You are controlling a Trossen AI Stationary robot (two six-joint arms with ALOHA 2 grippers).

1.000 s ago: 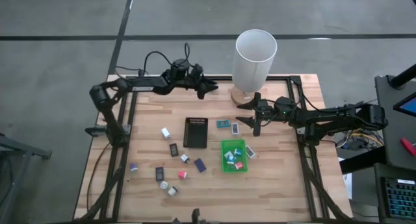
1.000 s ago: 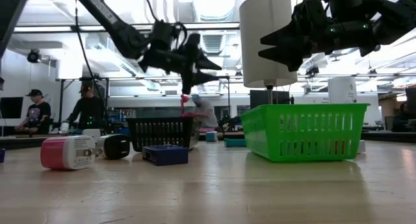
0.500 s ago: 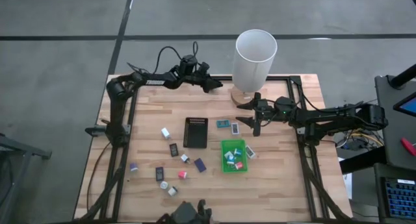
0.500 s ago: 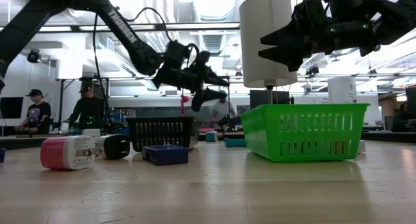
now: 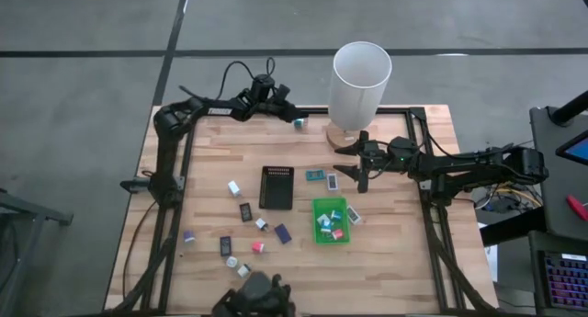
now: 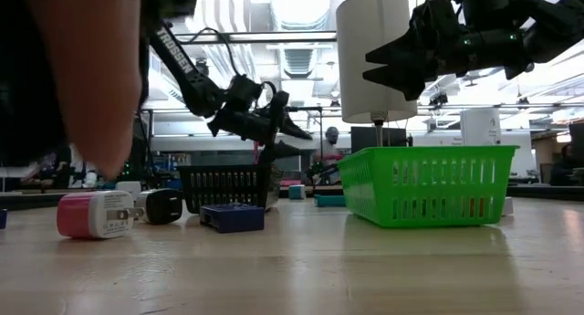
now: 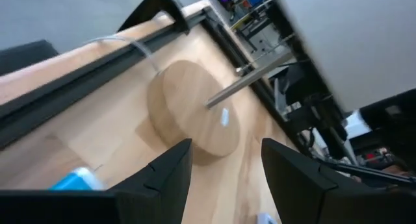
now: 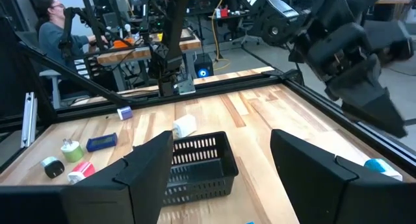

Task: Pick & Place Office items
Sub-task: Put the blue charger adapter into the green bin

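- From where I stand the job looks partly done: the bright green slotted plastic tray (image 5: 331, 220) near the middle of the wooden table (image 5: 404, 262) already holds a handful of small pieces (image 5: 329, 223), white, teal and pink-red.
- The black ribbed rectangular tray (image 5: 277, 187) just beside it shows nothing inside that I can make out from above.
- Plenty is left. Loose office items (image 5: 241, 253) lie scattered on the boards on the left arm's side of the trays: a white block, dark packets, a purple one, a pink one. A teal packet and a white one with a dark face sit between the black tray and the right arm, and a small teal piece (image 5: 299, 123) lies at the table's far edge.
- In the level view a pink and white block (image 6: 95, 214) and a dark blue flat packet (image 6: 232, 216) rest on the table in front of the black tray.
- The right gripper (image 5: 356, 173) hangs over the table beside the tall white cylinder on its round wooden base (image 5: 359, 83), close to the green tray; its fingers stand well parted with nothing between them.
- The left gripper (image 5: 286, 111) is at the far edge, right by that teal piece, its fingers spread apart and empty, touching nothing I can see.
- Something large and blurred (image 6: 87, 68) fills one corner of the level view; I cannot tell what it is.
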